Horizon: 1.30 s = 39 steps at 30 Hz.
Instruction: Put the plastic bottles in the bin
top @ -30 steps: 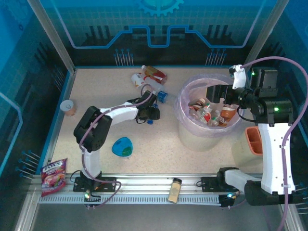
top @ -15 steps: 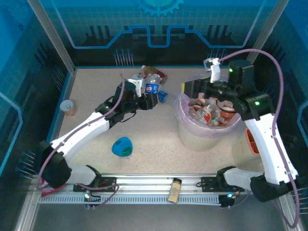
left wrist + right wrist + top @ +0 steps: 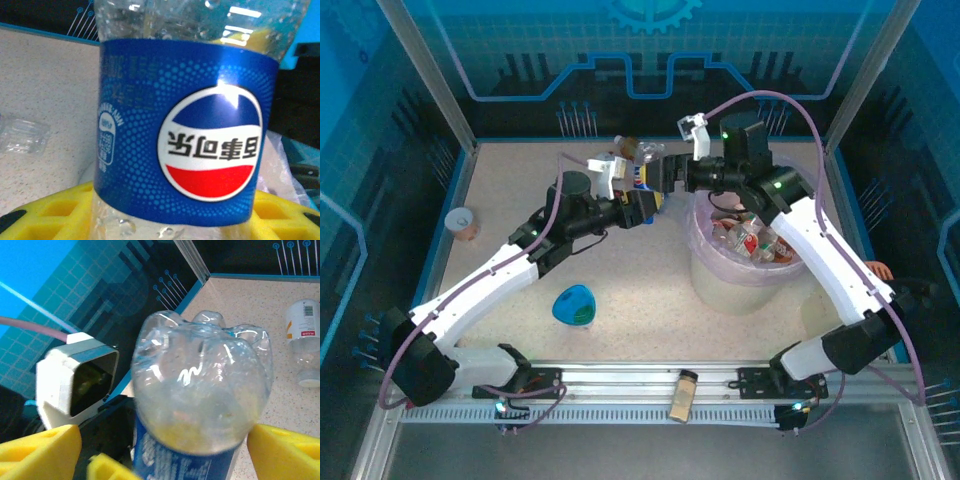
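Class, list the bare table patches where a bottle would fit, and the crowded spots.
Free: between dish and bin; far-left corner beyond the cup. Crowded: far middle, around the held bottle and loose bottles; the bin itself.

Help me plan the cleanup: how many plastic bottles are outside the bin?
3. A Pepsi bottle gripped in the left claw; a brown-labelled bottle at the table's far side; a white-labelled bottle lying on the table. More may be hidden from view.

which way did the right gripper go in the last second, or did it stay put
Yes. Seen from above, the right gripper has swung left, from over the bin to past its left rim, beside the blue-labelled bottle.
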Motion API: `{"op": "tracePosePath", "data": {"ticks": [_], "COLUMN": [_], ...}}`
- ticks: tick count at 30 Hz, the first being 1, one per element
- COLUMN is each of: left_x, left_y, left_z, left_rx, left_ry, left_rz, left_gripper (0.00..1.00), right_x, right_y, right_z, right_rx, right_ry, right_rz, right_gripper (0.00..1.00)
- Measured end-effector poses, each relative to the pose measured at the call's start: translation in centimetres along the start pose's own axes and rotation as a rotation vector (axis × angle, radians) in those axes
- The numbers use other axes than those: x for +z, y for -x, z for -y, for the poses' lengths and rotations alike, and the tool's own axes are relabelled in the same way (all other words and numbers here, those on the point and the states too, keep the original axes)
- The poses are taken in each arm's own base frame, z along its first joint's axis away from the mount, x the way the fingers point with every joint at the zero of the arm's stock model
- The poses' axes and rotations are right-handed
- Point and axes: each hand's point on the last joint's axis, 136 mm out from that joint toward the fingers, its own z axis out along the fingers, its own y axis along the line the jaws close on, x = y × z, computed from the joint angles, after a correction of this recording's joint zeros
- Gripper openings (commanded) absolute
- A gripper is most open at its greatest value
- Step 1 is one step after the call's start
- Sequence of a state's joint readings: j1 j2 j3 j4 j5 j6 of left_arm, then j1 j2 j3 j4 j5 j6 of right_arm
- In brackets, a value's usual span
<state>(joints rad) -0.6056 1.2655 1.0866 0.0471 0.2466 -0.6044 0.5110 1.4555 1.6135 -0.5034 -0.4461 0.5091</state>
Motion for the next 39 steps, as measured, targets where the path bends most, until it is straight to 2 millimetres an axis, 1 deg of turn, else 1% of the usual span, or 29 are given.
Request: {"op": "tracePosePath", "data": {"ticks": [3,4,5,6,9,10,14,16,18,22,25,28,29,31,33,36,39], "left_x": [0.1,0.1,0.1,0.1,0.1,0.1,0.0,0.0,-0.1,-0.8,-1.6,-2.1,-2.2,-2.1,-1.7,-1.0,-0.1], "left_y": [0.1,0.2,0.3,0.4,0.4,0.4,0.4,0.4,0.2,-0.5,-0.6,0.2,0.5,0.9,0.6,-0.2,-0.4], "left_z": [1.0,1.2,1.4,1.5,1.4,1.4,1.5,1.5,1.4,0.9,0.1,-1.8,-2.9,-5.6,-8.9,-12.9,-15.9], "left_rx": [0.012,0.014,0.018,0.019,0.018,0.019,0.018,0.015,0.015,0.011,0.005,-0.034,-0.059,-0.098,-0.147,-0.195,-0.223], "left_ry": [-0.039,-0.047,-0.054,-0.058,-0.055,-0.055,-0.061,-0.062,-0.059,-0.045,-0.017,0.042,0.076,0.151,0.251,0.379,0.473], "left_rz": [0.006,0.008,0.012,0.016,0.017,0.018,0.018,0.02,0.02,0.022,0.036,0.061,0.068,0.075,0.059,0.018,-0.008], "left_gripper": [0.53,0.53,0.53,0.53,0.55,0.58,0.82,0.92,0.99,0.99,0.99,0.99,0.99,0.98,0.98,0.98,0.99], "right_x": [0.8,1.0,1.1,1.2,1.4,1.4,1.4,1.3,0.9,-0.9,-3.8,-7.8,-9.5,-12.3,-15.0,-17.3,-17.7], "right_y": [-0.3,-0.3,-0.3,-0.2,-0.2,-0.1,-0.1,0.1,0.6,2.8,4.8,6.0,6.2,6.0,5.2,3.3,0.8], "right_z": [0.4,0.4,0.5,0.6,0.3,0.2,0.3,0.3,0.1,-0.4,0.1,1.6,2.3,3.5,5.0,7.4,9.9], "right_rx": [0.011,0.014,0.016,0.015,0.02,0.02,0.018,0.009,-0.005,-0.05,-0.086,-0.112,-0.12,-0.133,-0.142,-0.139,-0.128], "right_ry": [-0.001,-0.001,-0.001,0.0,0.014,0.016,0.012,0.009,0.006,-0.009,-0.066,-0.18,-0.235,-0.33,-0.439,-0.579,-0.677], "right_rz": [-0.014,-0.015,-0.016,-0.014,-0.013,-0.012,-0.01,-0.007,0.003,0.052,0.114,0.171,0.188,0.204,0.196,0.135,0.017], "right_gripper": [0.77,0.74,0.69,0.65,0.58,0.56,0.52,0.49,0.47,0.44,0.43,0.39,0.38,0.34,0.26,0.24,0.24]}}
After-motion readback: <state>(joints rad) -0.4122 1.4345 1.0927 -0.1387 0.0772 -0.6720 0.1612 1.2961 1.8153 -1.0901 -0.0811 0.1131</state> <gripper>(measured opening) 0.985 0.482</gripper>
